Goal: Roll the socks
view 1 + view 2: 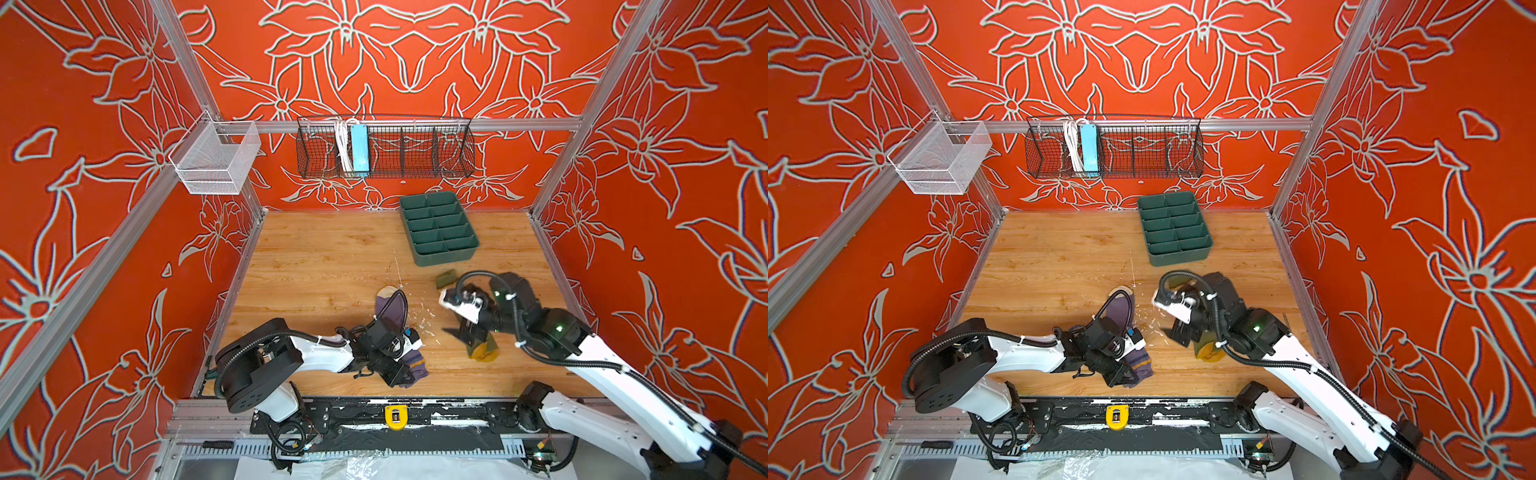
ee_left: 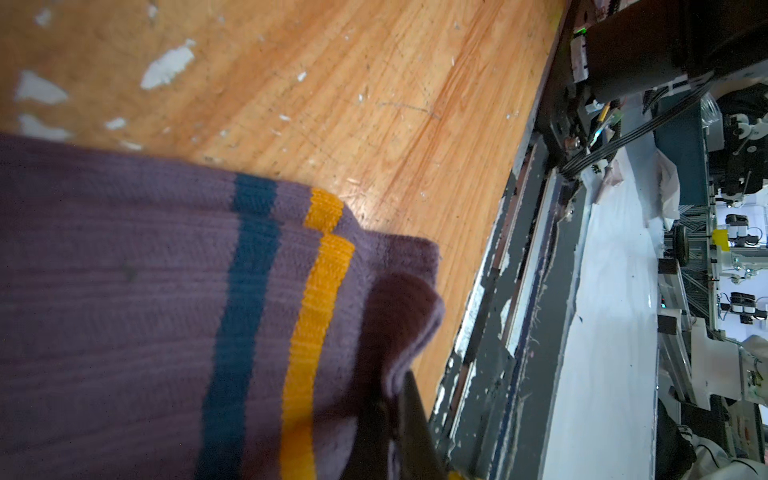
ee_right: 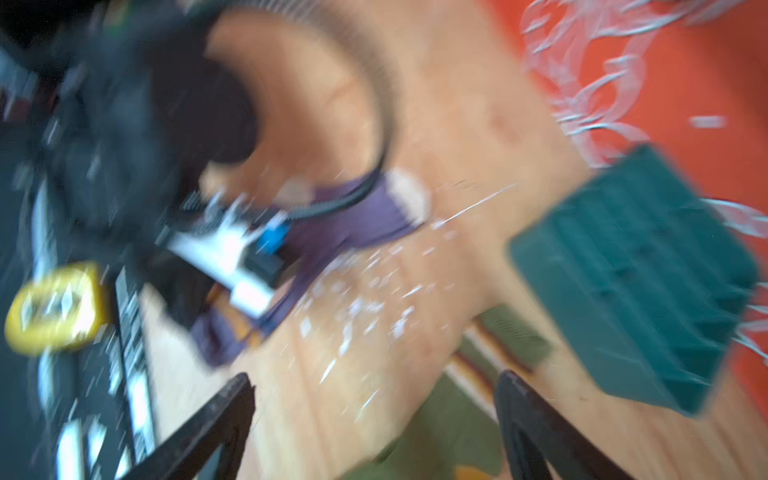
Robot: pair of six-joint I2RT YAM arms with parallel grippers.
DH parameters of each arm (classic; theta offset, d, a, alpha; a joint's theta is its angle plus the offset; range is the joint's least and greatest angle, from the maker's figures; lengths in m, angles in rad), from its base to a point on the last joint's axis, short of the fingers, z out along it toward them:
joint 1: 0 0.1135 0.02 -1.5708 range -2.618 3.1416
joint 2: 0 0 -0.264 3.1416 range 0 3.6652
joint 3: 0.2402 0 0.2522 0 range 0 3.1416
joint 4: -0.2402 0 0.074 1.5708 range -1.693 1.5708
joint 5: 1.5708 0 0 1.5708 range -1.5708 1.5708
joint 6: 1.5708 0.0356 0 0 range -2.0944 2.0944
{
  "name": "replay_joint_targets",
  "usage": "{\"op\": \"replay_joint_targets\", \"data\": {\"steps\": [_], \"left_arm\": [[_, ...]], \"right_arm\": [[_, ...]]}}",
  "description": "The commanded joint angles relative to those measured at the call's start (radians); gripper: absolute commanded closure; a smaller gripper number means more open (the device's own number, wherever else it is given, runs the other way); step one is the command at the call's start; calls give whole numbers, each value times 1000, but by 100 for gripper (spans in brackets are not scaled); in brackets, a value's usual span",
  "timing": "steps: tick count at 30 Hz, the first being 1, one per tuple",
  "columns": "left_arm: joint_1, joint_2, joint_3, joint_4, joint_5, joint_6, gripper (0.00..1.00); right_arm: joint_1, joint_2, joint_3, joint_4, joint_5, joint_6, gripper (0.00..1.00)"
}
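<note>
The purple sock point(image 1: 394, 308) lies on the wooden table point(image 1: 324, 266), cream toe pointing away and striped cuff toward the front edge. My left gripper point(image 1: 398, 375) point(image 2: 392, 415) is shut on the edge of that cuff point(image 2: 399, 299), next to the yellow and navy stripes. The olive green sock point(image 1: 482, 351) point(image 3: 440, 419) lies to the right, its mustard toe nearer the front and its striped cuff point(image 1: 446, 278) farther back. My right gripper point(image 1: 463, 334) point(image 3: 374, 376) hovers over the olive sock's middle, open, with nothing between its fingers. The right wrist view is motion-blurred.
A dark green compartment tray point(image 1: 446, 259) point(image 1: 1179, 258) stands behind the olive sock at the back right. A black wire basket point(image 1: 386, 145) and a white mesh basket point(image 1: 216, 158) hang on the rails. White flecks point(image 1: 422, 320) dot the table between the socks.
</note>
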Motion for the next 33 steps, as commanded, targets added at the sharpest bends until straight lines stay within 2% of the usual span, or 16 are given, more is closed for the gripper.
{"op": "replay_joint_targets", "data": {"steps": [1,6,8,11,14,20,26,33], "left_arm": [[-2,68,-50,-95,-87,-5,100],[0,71,-56,-92,-80,-2,100],[2,73,-62,-87,-80,-3,100],[4,78,-58,-102,-87,6,100],[4,80,-54,-104,-86,10,100],[5,87,-46,-120,-79,26,100],[5,73,-45,-142,-83,45,100],[7,48,-51,-155,-103,49,100]], "right_arm": [[129,-30,-64,-145,104,-133,9],[376,42,-131,-71,245,-50,15],[434,100,-154,-16,270,-21,20],[491,163,-193,136,317,-3,21],[510,238,-223,298,374,-21,22],[519,369,-252,465,416,-65,28],[522,422,-286,523,398,-46,32],[535,401,-319,483,394,-53,40]]}}
